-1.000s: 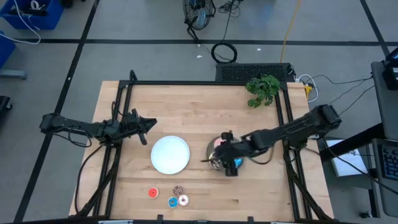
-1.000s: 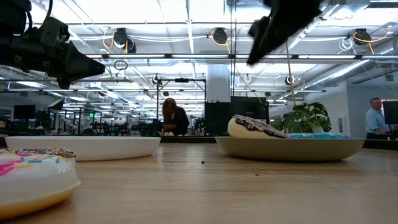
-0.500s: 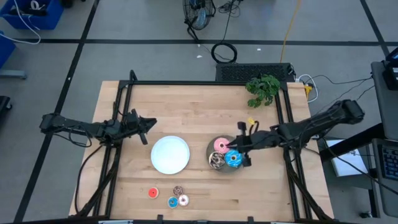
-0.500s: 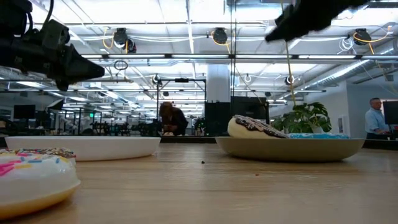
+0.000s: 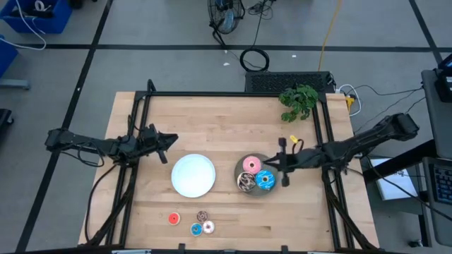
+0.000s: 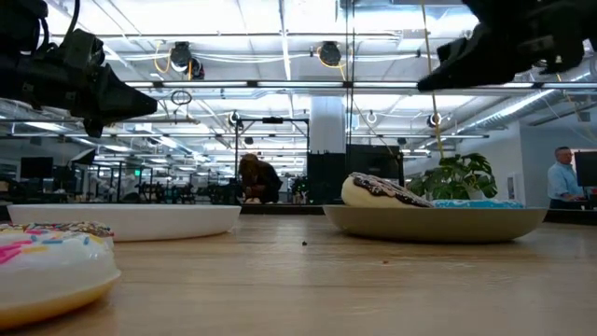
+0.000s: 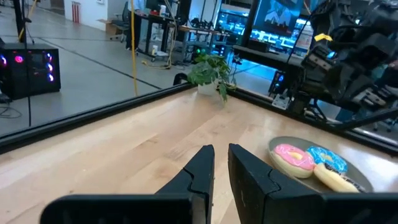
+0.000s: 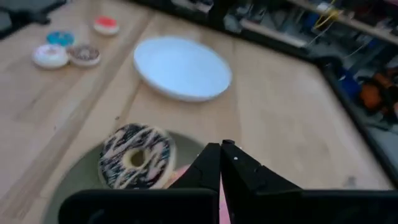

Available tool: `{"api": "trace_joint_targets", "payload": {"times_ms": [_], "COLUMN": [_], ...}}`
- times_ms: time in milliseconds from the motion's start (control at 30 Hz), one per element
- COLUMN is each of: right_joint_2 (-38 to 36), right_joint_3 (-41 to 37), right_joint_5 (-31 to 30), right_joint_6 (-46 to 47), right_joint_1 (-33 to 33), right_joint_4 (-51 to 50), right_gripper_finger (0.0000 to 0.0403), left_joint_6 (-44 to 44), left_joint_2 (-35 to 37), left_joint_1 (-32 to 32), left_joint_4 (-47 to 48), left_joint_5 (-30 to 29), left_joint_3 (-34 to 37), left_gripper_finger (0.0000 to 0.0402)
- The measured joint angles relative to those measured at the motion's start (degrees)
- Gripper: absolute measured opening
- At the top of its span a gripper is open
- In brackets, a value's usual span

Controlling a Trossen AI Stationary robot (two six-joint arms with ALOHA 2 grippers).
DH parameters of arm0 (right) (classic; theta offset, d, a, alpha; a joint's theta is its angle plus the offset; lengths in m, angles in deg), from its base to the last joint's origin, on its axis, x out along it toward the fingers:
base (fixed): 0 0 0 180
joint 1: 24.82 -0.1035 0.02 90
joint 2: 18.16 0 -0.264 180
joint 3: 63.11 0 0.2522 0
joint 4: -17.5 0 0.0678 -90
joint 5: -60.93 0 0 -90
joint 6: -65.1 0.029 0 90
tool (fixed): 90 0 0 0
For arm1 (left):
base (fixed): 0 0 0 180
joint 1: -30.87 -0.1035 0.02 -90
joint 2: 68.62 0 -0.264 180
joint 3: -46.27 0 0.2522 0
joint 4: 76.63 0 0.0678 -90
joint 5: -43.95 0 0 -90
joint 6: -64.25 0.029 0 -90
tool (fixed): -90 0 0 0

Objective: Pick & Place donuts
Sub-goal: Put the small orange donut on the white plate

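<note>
white plate, grey plate, plant

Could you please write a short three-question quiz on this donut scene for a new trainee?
1. True or false: the white plate holds a donut.
2. Which donuts lie in the grey plate? A) pink, blue and brown-sprinkled B) red, white and blue C) only pink
3. How many tiny donuts sit on the bare table near its front edge?

Key
1. False: it is bare.
2. A: the pink donut, the blue donut and the brown-sprinkled donut.
3. Four: the red donut, the small brown donut, the small blue donut and the white donut.
</note>
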Motion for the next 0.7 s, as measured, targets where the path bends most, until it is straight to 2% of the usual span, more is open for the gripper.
{"api": "trace_joint_targets", "payload": {"times_ms": [67, 200, 433, 600, 700], "right_joint_2": [-4.51, -11.66, -19.65, -25.24, -29.93], "right_joint_3": [-0.03, -0.02, -1.44, -5.85, -9.71], "right_joint_5": [2.35, 11.83, 13.02, 13.33, 13.32], "right_joint_6": [-0.46, -1.47, -1.86, -0.58, 0.17], "right_joint_1": [1.1, 3.38, 6.71, 7.64, 7.69], "right_joint_4": [-1.16, -4.71, -5.77, -5.75, -2.04], "right_gripper_finger": [0.0001, 0.0, 0.0, 0.0, 0.0], "left_joint_6": [0.09, 1.84, 6.93, 7.58, 7.54], "left_joint_2": [0.0, 0.0, 0.0, 0.0, 0.0], "left_joint_1": [0.0, -0.01, -0.01, -0.01, -0.01], "left_joint_4": [-0.03, -0.68, -3.51, -5.58, -5.58], "left_joint_5": [-0.01, -0.03, -1.09, -1.96, -1.95], "left_joint_3": [0.0, 0.0, 0.0, 0.0, 0.0], "left_gripper_finger": [0.0051, 0.0051, 0.0051, 0.0051, 0.0051]}}
